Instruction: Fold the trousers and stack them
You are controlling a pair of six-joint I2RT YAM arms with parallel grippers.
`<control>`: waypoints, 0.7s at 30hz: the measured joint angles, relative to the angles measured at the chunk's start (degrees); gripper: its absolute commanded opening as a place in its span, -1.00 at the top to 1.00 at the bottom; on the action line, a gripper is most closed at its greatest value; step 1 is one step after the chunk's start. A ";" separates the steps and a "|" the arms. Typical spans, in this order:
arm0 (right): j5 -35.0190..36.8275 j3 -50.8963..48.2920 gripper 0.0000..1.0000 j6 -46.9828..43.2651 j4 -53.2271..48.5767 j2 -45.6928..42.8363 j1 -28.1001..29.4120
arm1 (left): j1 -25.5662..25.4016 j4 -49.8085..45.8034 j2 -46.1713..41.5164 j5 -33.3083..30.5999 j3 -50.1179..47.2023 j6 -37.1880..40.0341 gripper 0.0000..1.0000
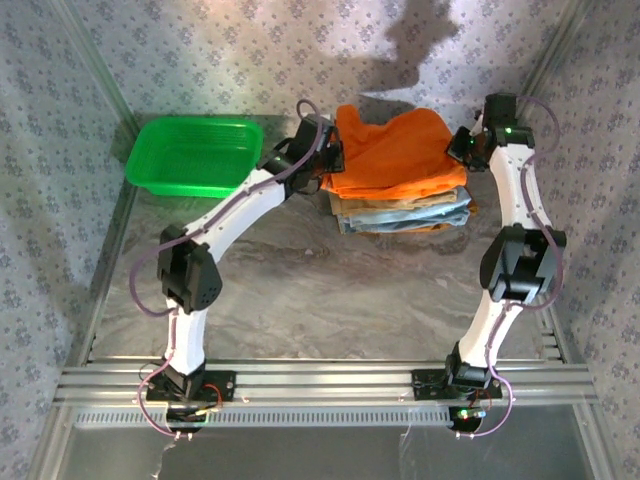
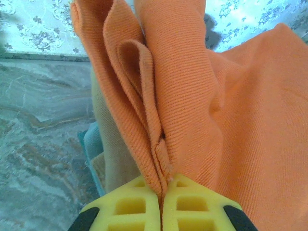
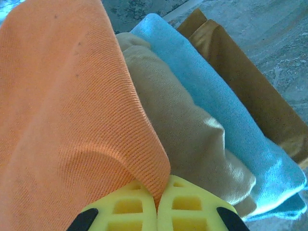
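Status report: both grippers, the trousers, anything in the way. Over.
Left gripper shut on trousers. Right gripper shut on trousers too. Trousers draped on folded stack. Basket apart at left, not in the way.

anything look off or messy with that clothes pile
The orange trousers lie rumpled and humped on the folded stack, not flat or squared with it. The left gripper and right gripper each pinch an edge of the cloth.

No writing, label, brand, number or sign is legible on anything here.
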 measured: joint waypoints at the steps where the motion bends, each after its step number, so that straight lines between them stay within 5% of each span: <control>1: -0.46 1.46 1.00 -0.22 -0.09 1.97 -0.37 | -0.02 0.63 0.81 0.04 0.17 -0.68 1.00; 4: -1.64 5.49 0.79 -0.68 -0.57 7.69 -0.85 | -0.11 1.49 3.19 0.02 0.15 -2.82 0.98; 7: -1.09 6.91 0.29 -1.20 -0.70 11.65 -0.90 | 0.15 2.43 5.11 -0.20 -0.87 -5.07 0.23; 9: -0.24 6.91 0.13 -1.64 -0.59 12.94 -1.46 | 0.63 2.82 5.11 -0.20 -4.09 -6.47 -0.43; 10: 0.15 6.73 0.08 -1.84 -0.57 13.09 -1.90 | 0.81 3.19 5.11 -0.22 -5.84 -7.02 -0.52; 21: 4.70 -11.43 0.18 -0.90 6.86 0.74 -2.73 | 2.71 6.60 2.05 1.33 -15.21 -9.88 -0.56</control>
